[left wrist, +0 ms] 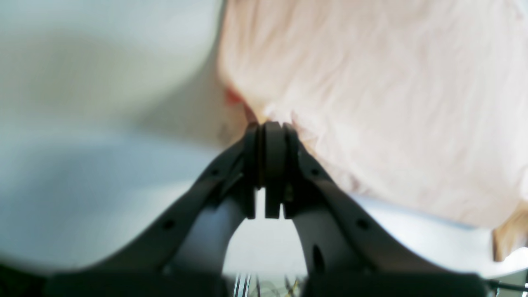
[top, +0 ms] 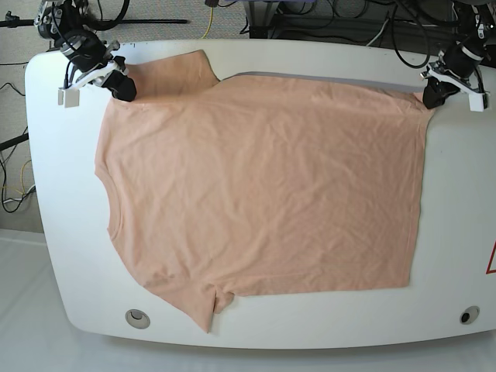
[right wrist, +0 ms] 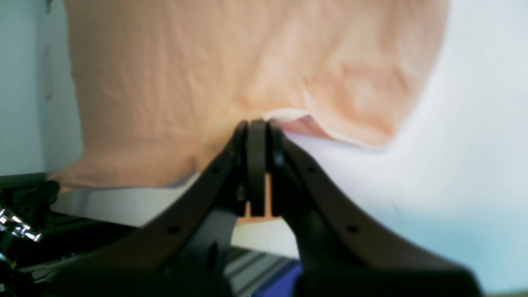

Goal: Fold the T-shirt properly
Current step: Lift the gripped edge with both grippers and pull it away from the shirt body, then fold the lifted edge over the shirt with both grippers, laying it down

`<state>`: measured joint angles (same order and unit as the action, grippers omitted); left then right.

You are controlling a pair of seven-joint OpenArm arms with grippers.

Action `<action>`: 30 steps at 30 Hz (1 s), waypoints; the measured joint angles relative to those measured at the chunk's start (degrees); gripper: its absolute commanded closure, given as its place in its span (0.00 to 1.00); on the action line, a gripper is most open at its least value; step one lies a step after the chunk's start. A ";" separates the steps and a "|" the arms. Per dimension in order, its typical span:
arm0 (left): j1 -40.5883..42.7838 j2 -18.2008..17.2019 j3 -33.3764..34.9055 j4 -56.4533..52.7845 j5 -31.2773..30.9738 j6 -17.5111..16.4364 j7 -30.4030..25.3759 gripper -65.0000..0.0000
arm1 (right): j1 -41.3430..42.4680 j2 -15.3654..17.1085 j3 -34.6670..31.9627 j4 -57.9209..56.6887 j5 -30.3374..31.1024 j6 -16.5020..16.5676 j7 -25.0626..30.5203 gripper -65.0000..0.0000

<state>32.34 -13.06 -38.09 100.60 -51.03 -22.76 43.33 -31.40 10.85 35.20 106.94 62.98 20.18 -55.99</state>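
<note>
The peach T-shirt (top: 263, 186) is spread out with its near part on the white table (top: 54, 194) and its far side held up by both grippers, collar side to the left and hem to the right, with light wrinkles. My right gripper (top: 126, 91) sits at the far left shoulder, shut on the fabric there; the right wrist view shows its jaws (right wrist: 255, 121) pinching a raised fold of the T-shirt (right wrist: 206, 74). My left gripper (top: 428, 99) is at the far right hem corner. In the left wrist view its jaws (left wrist: 272, 123) are pressed together on the edge of the T-shirt (left wrist: 371, 103).
Two round fittings (top: 137, 317) (top: 467, 315) are set into the table's near edge. Cables and stands (top: 325, 19) crowd the space beyond the far edge. A red mark (top: 491, 260) shows at the right edge.
</note>
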 measured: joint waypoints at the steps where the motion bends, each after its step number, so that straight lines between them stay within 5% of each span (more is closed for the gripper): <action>1: -0.85 0.00 0.09 -0.02 -0.02 0.17 0.15 1.00 | 0.66 0.00 0.00 -0.13 0.02 -0.02 -0.02 1.00; 30: -17.35 -0.76 1.49 -6.08 -0.07 5.42 6.49 1.00 | 18.47 1.46 -0.94 -8.61 -2.49 -0.57 -1.92 1.00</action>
<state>14.98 -13.82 -36.60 94.52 -51.09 -17.34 49.82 -12.93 12.32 34.26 98.32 60.49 19.62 -57.91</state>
